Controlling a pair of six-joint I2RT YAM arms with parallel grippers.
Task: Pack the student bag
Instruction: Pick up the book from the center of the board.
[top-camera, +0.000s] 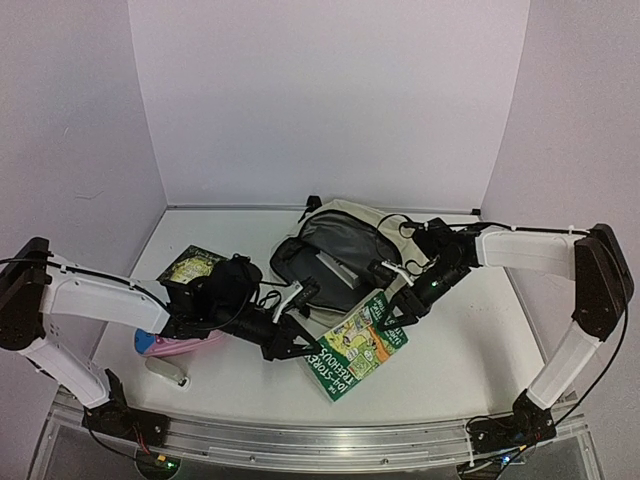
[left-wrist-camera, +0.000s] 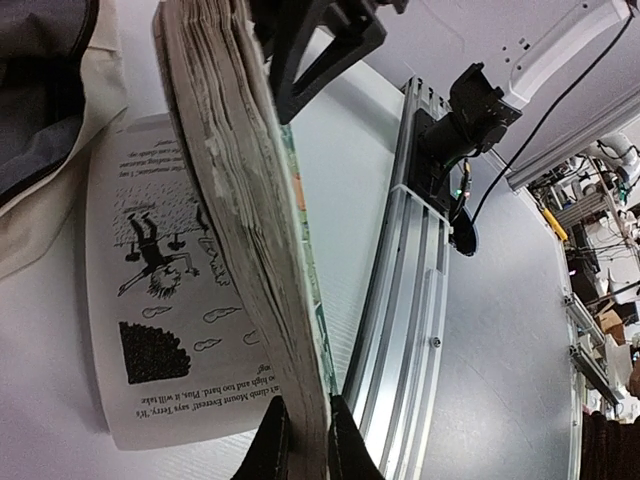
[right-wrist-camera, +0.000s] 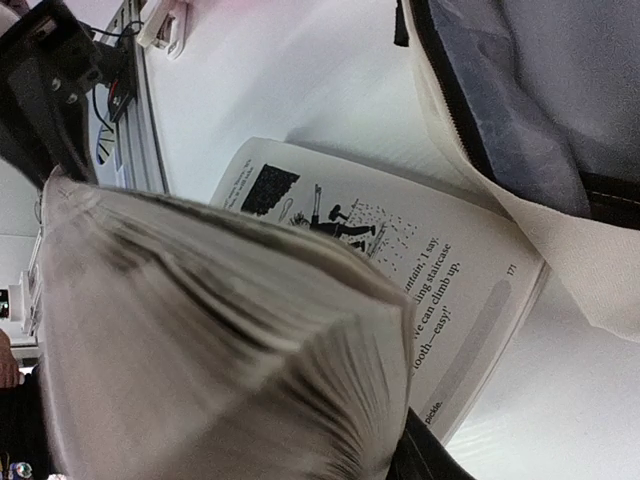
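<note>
Book (left-wrist-camera: 250, 250) reading "climb Mount Everest", pinched in left gripper (left-wrist-camera: 308, 445); right gripper (top-camera: 398, 303) beside it, hold unclear.

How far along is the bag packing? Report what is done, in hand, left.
Done: the student bag lies open, zipper undone. In hand: the left gripper clamps the green book; the right gripper is at its edge. Left: that book, the second book and the pink pencil case lie outside.

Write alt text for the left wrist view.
The left hand pinches a thick paperback book held on edge, seen along its page block. One illustrated page lies splayed on the white table beside the cream student bag; the right hand is at the book's far end.
</note>
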